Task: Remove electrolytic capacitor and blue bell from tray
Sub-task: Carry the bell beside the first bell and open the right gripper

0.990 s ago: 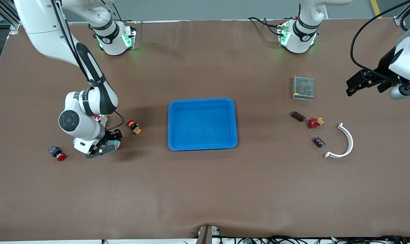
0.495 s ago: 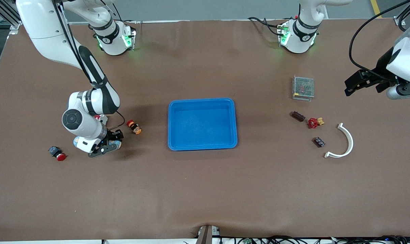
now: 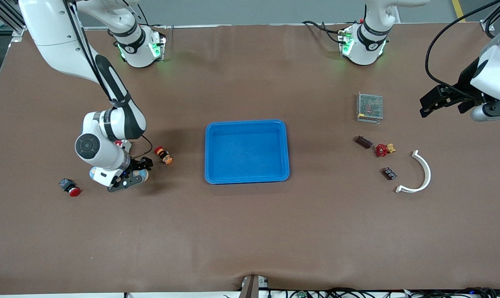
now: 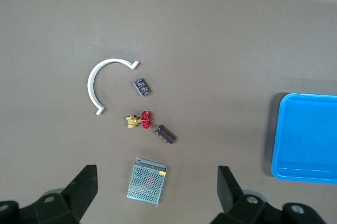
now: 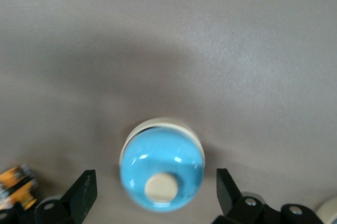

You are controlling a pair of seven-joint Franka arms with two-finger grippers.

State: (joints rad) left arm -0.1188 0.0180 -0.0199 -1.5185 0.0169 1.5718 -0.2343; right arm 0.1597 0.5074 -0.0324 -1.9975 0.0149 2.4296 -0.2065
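The bell [image 5: 162, 172], a blue dome with a white button, sits on the table between the fingers of my right gripper [image 5: 155, 177]. The jaws stand open, with a gap on each side of it. In the front view the bell [image 3: 142, 177] peeks out under the right gripper [image 3: 136, 176], toward the right arm's end of the blue tray [image 3: 247, 123]. The capacitor [image 3: 363, 142], a dark brown cylinder, lies toward the left arm's end and also shows in the left wrist view [image 4: 165, 134]. My left gripper [image 3: 444, 107] hangs open and empty, high over that end.
Beside the capacitor lie a metal mesh box [image 3: 369, 107], a red valve [image 3: 383, 149], a small dark block [image 3: 389, 173] and a white curved piece [image 3: 419, 174]. A red and yellow button [image 3: 163, 155] and a red push button [image 3: 70, 187] lie near the right gripper.
My right hand has shifted slightly toward the tray over the bell. The left gripper has stayed where it was.
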